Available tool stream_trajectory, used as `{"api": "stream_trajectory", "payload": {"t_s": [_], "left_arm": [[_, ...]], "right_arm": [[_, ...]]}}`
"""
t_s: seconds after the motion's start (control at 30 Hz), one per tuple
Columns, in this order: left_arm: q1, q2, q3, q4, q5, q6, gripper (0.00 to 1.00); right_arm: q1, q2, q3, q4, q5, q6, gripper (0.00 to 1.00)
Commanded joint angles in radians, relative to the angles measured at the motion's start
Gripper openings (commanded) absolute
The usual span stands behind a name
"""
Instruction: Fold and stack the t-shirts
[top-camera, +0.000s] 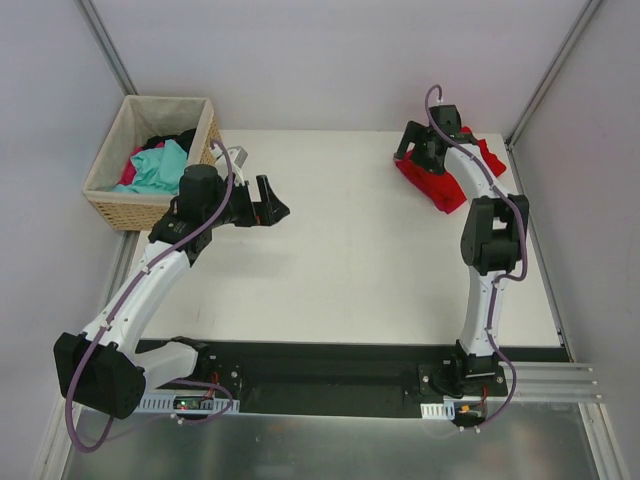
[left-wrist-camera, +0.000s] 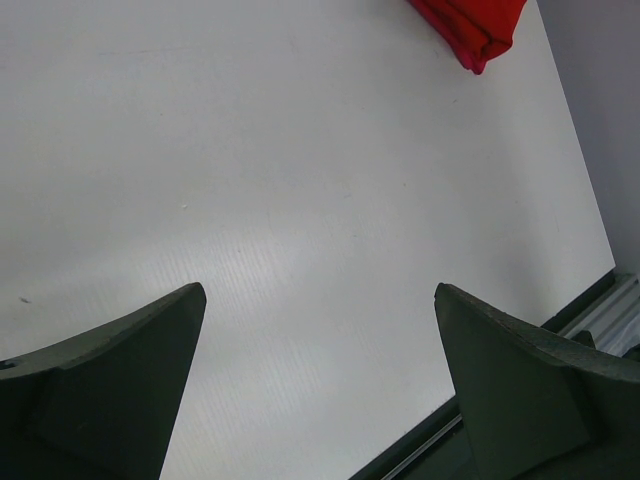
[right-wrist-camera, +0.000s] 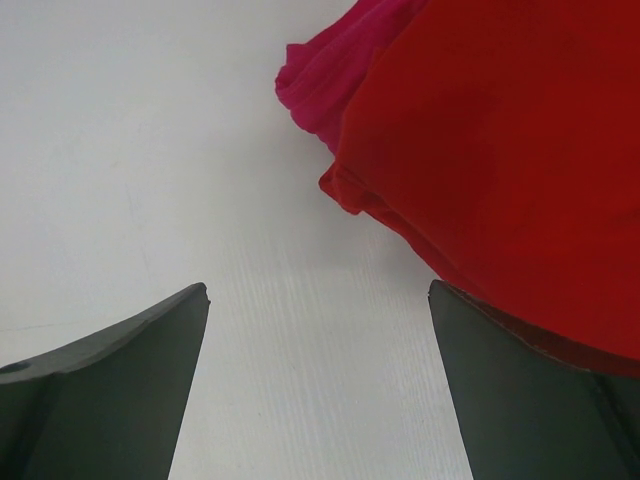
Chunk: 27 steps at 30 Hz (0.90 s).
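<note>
A folded bright red t-shirt (top-camera: 438, 187) lies at the back right of the white table (top-camera: 340, 260), on top of a magenta t-shirt whose edge shows in the right wrist view (right-wrist-camera: 318, 75). My right gripper (top-camera: 409, 150) is open and empty at the red shirt's left edge; in its wrist view (right-wrist-camera: 318, 290) the right finger is against the red cloth (right-wrist-camera: 500, 140) and bare table lies between the jaws. My left gripper (top-camera: 272, 203) is open and empty over the table next to the basket; its wrist view (left-wrist-camera: 320, 290) shows bare table and the red shirt (left-wrist-camera: 470, 25) far off.
A woven tan basket (top-camera: 105, 200) stands at the back left, holding a teal t-shirt (top-camera: 162, 167), a magenta one (top-camera: 128, 178) and a black one (top-camera: 172, 138). Grey walls close in the left, back and right. A black rail (top-camera: 330, 375) runs along the near edge.
</note>
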Motion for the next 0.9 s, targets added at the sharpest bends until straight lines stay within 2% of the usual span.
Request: {"api": "stream_trajectory", "payload": {"t_s": [0.0, 0.33, 0.5, 0.73, 0.87], "left_arm": [[-0.004, -0.013, 0.01, 0.034, -0.009, 0.005, 0.99], [-0.004, 0.025, 0.039, 0.035, -0.028, 0.009, 0.99], [-0.004, 0.039, 0.053, 0.034, -0.038, 0.018, 0.99], [-0.004, 0.061, 0.067, 0.031, -0.045, 0.032, 0.99], [-0.004, 0.073, 0.079, 0.031, -0.045, 0.038, 0.99]], "right_arm": [[-0.028, 0.022, 0.062, 0.024, -0.004, -0.006, 0.97], [-0.051, 0.117, 0.1, 0.031, -0.027, 0.005, 0.97], [-0.046, 0.205, 0.192, 0.008, -0.066, 0.031, 0.97], [-0.045, 0.338, 0.317, 0.005, -0.127, 0.099, 0.97], [-0.046, 0.387, 0.364, 0.062, -0.17, 0.193, 0.97]]}}
